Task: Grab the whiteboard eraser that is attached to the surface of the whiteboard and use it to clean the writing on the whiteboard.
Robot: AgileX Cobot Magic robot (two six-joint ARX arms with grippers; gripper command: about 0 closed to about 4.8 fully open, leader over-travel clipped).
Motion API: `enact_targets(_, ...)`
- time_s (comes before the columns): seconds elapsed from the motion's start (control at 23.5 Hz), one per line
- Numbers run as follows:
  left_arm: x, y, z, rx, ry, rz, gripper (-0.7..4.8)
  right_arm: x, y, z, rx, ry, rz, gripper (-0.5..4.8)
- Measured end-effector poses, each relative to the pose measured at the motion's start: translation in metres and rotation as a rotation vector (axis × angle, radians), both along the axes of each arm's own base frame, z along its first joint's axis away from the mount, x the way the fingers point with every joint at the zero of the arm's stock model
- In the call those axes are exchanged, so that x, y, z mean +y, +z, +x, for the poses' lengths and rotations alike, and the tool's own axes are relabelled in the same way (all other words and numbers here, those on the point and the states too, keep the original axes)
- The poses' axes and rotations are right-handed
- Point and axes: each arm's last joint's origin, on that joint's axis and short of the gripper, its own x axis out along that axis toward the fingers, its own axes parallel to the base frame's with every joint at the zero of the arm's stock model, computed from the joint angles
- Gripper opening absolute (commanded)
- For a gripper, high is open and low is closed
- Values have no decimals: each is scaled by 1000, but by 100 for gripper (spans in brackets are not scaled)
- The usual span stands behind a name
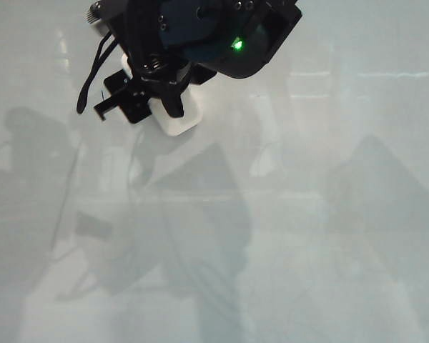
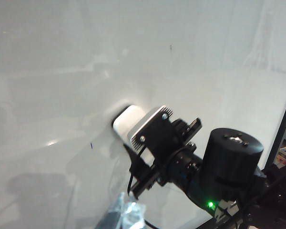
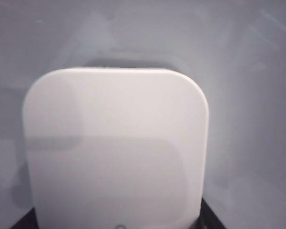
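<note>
I have the whiteboard (image 1: 286,236) filling nearly every view, glossy and pale, with soft grey shadows and bright reflections across it. In the exterior view the right arm (image 1: 214,32) comes in from the top edge, dark and bulky, a green light lit on its housing, and it hides the board behind it. A loose black cable (image 1: 93,71) hangs beside it. The right gripper (image 1: 157,100) sits at the upper left of that view, its black jaws closed around the whiteboard eraser (image 1: 182,114), a white rounded block pressed flat against the board. From the right wrist camera the eraser (image 3: 117,152) takes up most of the picture. The left wrist camera shows the same arm from the side, with the eraser (image 2: 128,123) against the board. I can't make out the left gripper there with any confidence. One tiny dark blue stroke (image 2: 91,145) of writing shows near the eraser, and a small dark speck (image 2: 170,47) well apart from it.
</note>
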Motion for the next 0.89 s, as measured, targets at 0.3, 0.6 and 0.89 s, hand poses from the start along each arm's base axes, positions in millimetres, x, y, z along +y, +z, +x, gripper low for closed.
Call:
enact_targets(0.3, 0, 0, 0, 0, 0, 0, -5, -4, 7, 2, -58, -52, -35, 94)
enact_targets(0.6, 0, 0, 0, 0, 0, 0, -5, -3, 1, 7, -46, 122, 204, 91)
enact_targets(0.89, 0, 0, 0, 0, 2, -1, -5, 10, -30, 10, 49, 374, 117, 89)
